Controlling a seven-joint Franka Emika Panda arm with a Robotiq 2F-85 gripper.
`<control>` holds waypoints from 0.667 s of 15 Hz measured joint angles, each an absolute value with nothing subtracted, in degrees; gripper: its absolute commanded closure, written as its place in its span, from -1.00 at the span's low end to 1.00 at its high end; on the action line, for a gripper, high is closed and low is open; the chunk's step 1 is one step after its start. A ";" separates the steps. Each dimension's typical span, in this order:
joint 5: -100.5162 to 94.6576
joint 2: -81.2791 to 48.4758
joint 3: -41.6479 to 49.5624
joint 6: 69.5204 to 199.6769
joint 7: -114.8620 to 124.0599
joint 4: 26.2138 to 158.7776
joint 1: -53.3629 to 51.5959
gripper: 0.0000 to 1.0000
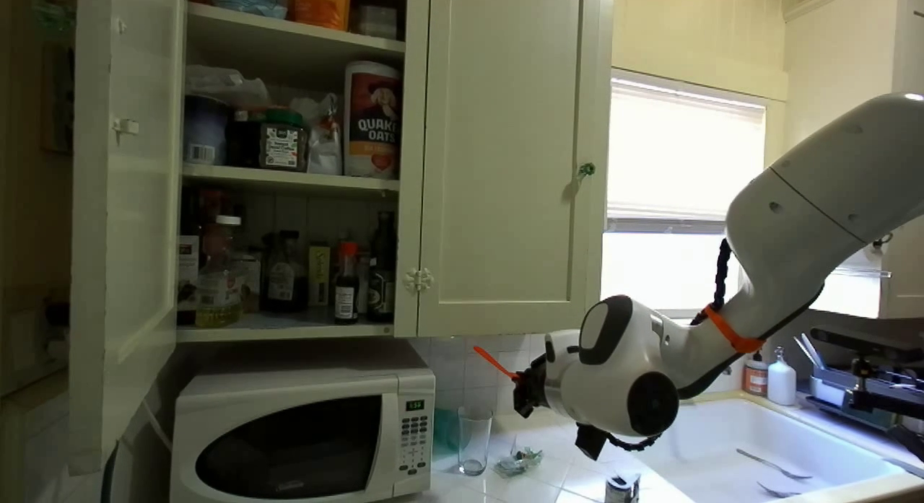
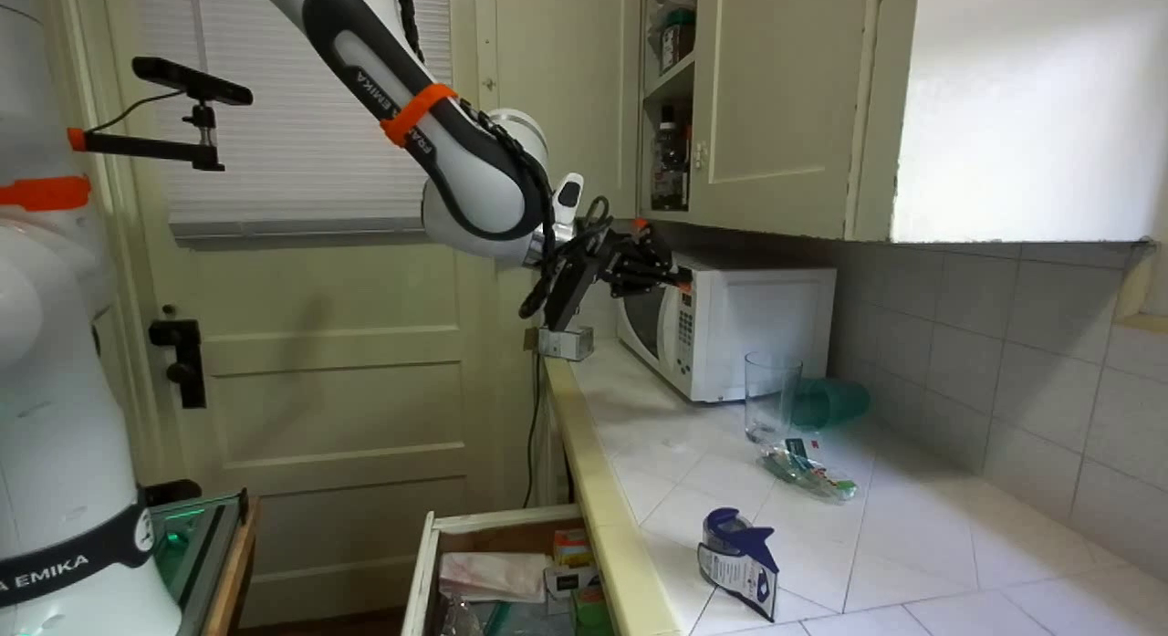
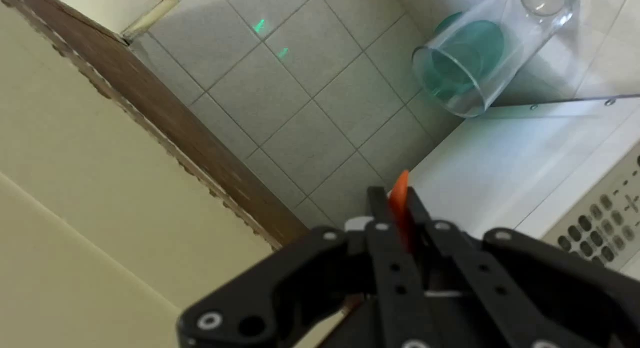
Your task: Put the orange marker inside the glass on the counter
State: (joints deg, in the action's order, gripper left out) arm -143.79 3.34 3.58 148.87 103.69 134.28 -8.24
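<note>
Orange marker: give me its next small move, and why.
Probably ease the gripper across toward the glass at its present height. It holds the orange marker, but in both exterior views it shows higher than the upright glass and off to one side, so lowering now would likely miss.

Counter (image 2: 922,526) holds microwave (image 2: 771,321), glass (image 2: 769,408), teal cup (image 2: 835,403), plastic pkg (image 2: 810,473) & blue-white pkg (image 2: 737,563).
</note>
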 measured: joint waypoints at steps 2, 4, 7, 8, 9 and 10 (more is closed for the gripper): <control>-143.66 2.15 2.31 148.93 106.61 131.03 -8.20 0.96; -143.61 0.04 1.93 150.39 110.88 126.47 -8.81 0.96; -143.59 -4.48 1.85 154.80 117.17 118.89 -8.61 0.96; -143.59 -6.00 1.85 156.30 118.82 116.90 -8.23 0.96; -143.59 -7.49 1.80 157.79 120.32 115.17 -7.69 0.96; -143.59 -9.04 1.67 159.76 121.67 113.59 -6.95 0.96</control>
